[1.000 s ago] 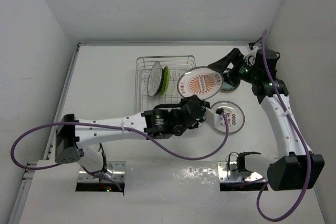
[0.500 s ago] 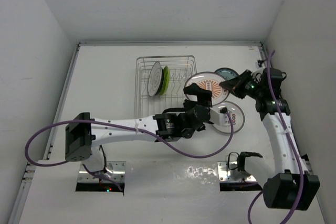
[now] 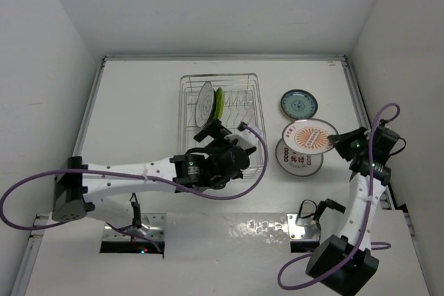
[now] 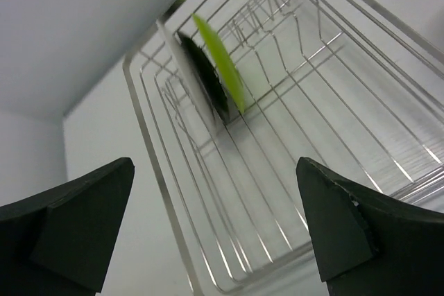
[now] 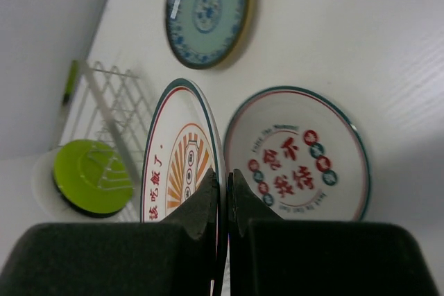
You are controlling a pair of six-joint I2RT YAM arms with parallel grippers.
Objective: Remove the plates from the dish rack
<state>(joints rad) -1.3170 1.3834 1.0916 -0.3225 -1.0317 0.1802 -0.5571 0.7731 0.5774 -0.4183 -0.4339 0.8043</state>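
The silver wire dish rack (image 3: 244, 95) holds three upright plates, a pale grey-white one (image 3: 204, 104), a black one and a lime green one (image 3: 219, 103). My left gripper (image 3: 216, 132) hangs open over the rack's near end with nothing between its fingers (image 4: 76, 230); the green plate (image 4: 220, 67) stands ahead of it. My right gripper (image 5: 223, 186) is shut on the rim of a white plate with an orange sunburst (image 3: 309, 136), held tilted above the white plate with red marks (image 3: 300, 162) that lies on the table. A blue-centred plate (image 3: 300, 104) lies farther back.
The rack's wire wall (image 5: 111, 102) stands just left of the held plate. The right side wall (image 3: 388, 67) is close behind my right arm. The arm bases and mounting plates (image 3: 135, 230) sit at the near edge.
The left gripper let go of the sunburst plate, opened and drew back left over the rack. The right gripper shut on that plate and carried it nearer, over the red-marked plate.
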